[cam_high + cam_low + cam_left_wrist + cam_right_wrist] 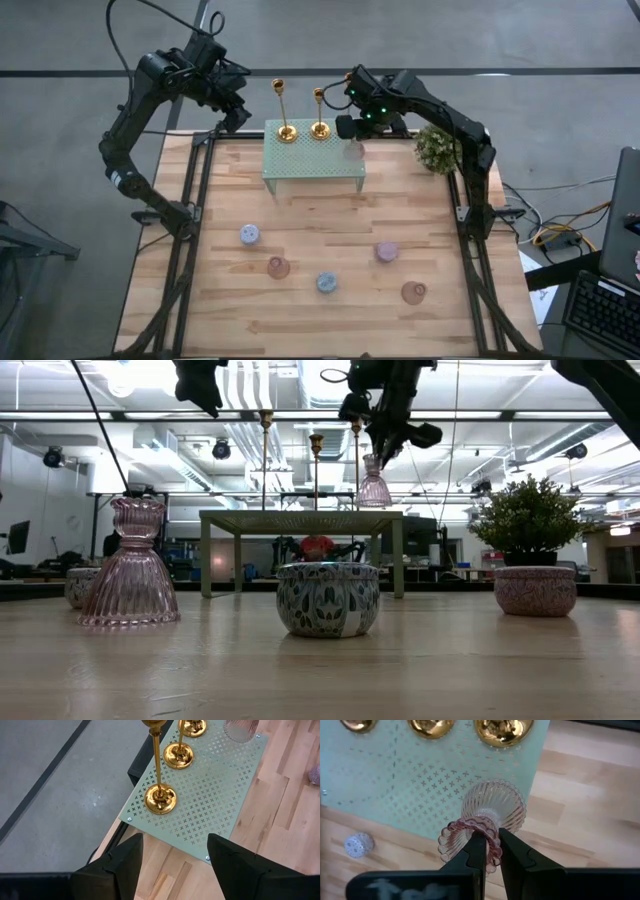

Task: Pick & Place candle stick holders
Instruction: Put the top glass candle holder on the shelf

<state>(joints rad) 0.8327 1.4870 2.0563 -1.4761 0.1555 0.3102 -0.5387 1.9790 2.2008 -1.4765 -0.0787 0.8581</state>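
Three candle stick holders: gold, upright on the perforated pale green stand [312,160], in a row along its far edge; tallest candlestick [160,799] at the left end, middle candlestick [178,755] beside it, third candlestick [503,730] nearest the right gripper.
Stand: small raised table with legs, at the far middle of the wooden table [330,310].
Right gripper [489,845]: above the stand's right end, clenched on the rim of a pink ribbed glass holder [487,817].
Pink ribbed glass holder: hanging from the right gripper, flared base downward, lifted off the stand top in the low view, just beside the third candlestick's base.
Left gripper [172,855]: up behind the stand's left end, fingers half open, grasping nothing, looking down on the tallest candlestick.
Second pink glass holder [131,565]: upright on the table toward the near side, left in the low view.
Patterned tin [328,598]: blue and white, near middle of the table.
Other small pieces: lavender round tin [249,234] left of centre, pinkish candle [386,251] right of centre, brownish glass [413,292] near right.
Potted plant [437,148]: green, in a dark pot, at the far right of the table, close under the right arm.
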